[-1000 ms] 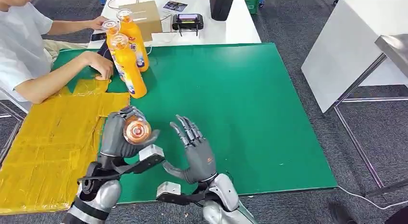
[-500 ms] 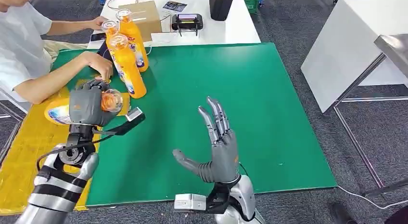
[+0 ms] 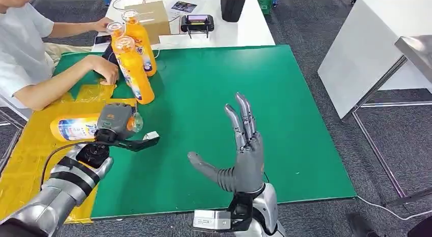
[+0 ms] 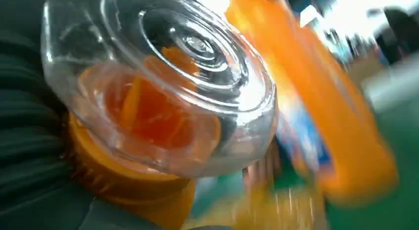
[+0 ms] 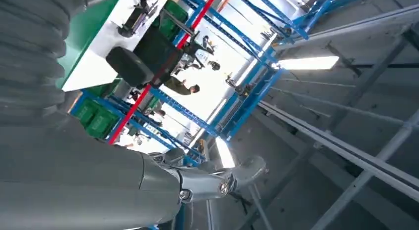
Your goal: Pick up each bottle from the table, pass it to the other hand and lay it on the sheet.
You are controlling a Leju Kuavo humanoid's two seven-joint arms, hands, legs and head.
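At the near edge of the green mat (image 3: 265,120), the robot's right hand (image 3: 243,155) is raised with palm upright, fingers stretched apart and thumb out to the side, holding nothing. To its left, lower over the yellow sheet (image 3: 35,160), the left hand (image 3: 116,122) is wrapped around the neck end of an orange detergent bottle (image 3: 76,128). The bottle lies on its side, its labelled body stretched across the sheet and its clear cap (image 4: 163,67) pointing toward the mat; whether the body touches the sheet I cannot tell. Farther back, three more orange bottles (image 3: 133,69) stand upright in a cluster on the mat. A seated person's hand (image 3: 106,69) rests just beside them. Beyond the mat, a white table (image 3: 244,28) carries a cardboard box (image 3: 153,15) and a black handheld controller (image 3: 197,23).
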